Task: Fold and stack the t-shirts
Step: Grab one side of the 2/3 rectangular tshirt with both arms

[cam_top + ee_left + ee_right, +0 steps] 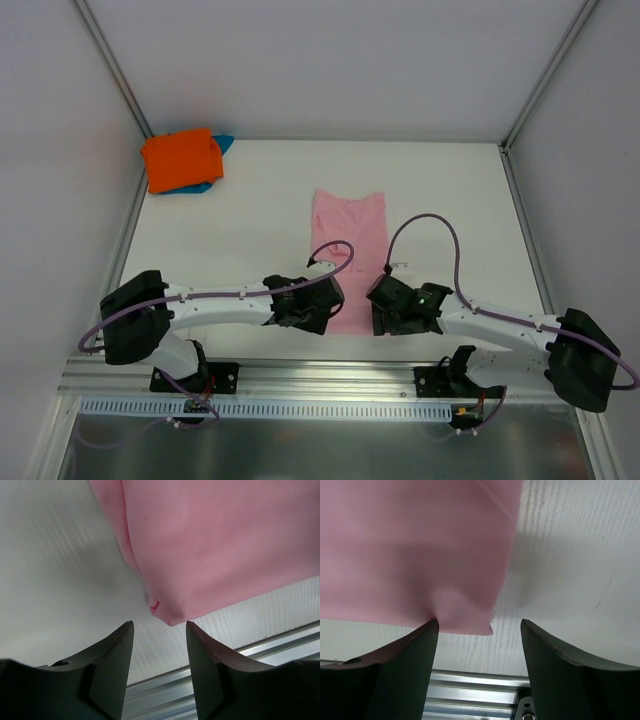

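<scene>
We see the light pink t-shirt lying as a long narrow strip down the middle of the white table, one end towards the far wall and the other at the near edge. The cloth that we can see is plain.

Both arms reach low and inward from their bases, forearms almost level with the table. They meet at the near end of the pink shirt, one on each side of it, and a purple cable loops above each wrist.

The left gripper sits at the shirt's near left corner. In its wrist view the left gripper has its jaws partly apart, and the folded pink corner lies just beyond the tips, not between them; it holds nothing.

The right gripper sits at the near right corner. From its wrist camera the right gripper stands wider apart. The pink hem touches the tip of the finger on the left of that view, and the other finger is clear of the cloth, so nothing is clamped.

At the far left corner of the table the bright orange t-shirt rests folded on the teal-blue t-shirt, which shows at its edges.
</scene>
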`<state>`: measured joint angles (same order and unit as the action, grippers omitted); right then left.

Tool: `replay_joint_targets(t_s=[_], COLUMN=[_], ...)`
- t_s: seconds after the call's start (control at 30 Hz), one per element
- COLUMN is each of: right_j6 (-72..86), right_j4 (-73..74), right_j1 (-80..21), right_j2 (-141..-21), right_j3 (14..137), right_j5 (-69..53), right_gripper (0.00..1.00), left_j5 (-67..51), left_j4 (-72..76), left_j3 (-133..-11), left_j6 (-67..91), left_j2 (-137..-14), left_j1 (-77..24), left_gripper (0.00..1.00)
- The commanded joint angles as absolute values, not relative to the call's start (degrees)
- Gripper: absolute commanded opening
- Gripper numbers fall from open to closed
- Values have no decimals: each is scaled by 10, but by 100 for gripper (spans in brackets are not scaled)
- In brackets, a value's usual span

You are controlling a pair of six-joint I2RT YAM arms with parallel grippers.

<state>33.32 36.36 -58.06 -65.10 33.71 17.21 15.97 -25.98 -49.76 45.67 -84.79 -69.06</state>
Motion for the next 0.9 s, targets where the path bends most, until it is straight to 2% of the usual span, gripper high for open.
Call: replay_joint_targets(t_s=[0.0,0.6,0.63,0.7,0.73,0.87], right_j6=[363,376,377,377,380,379], right_j4=[349,323,319,316,314,307], right_j1=[-593,-604,-604,-604,-604,-604], right_j2=[-660,-668,-668,-669,-671,-679], right_j3=[332,311,310,308,308,305], right_j5=[180,176,175,174,175,171], right_gripper=[70,68,66,52,40,31], left_j5=[155,150,150,152,153,155], left_j4=[-259,-224,-225,-224,-224,-224], left_j3=[-514,-512,-512,-512,-511,-512], left_j6=[470,486,486,486,488,488], left_j2=[-857,-920,-920,-922,-923,-930], left_j1=[-698,-702,-702,-702,-702,-702], left_gripper=[47,46,46,46,45,23])
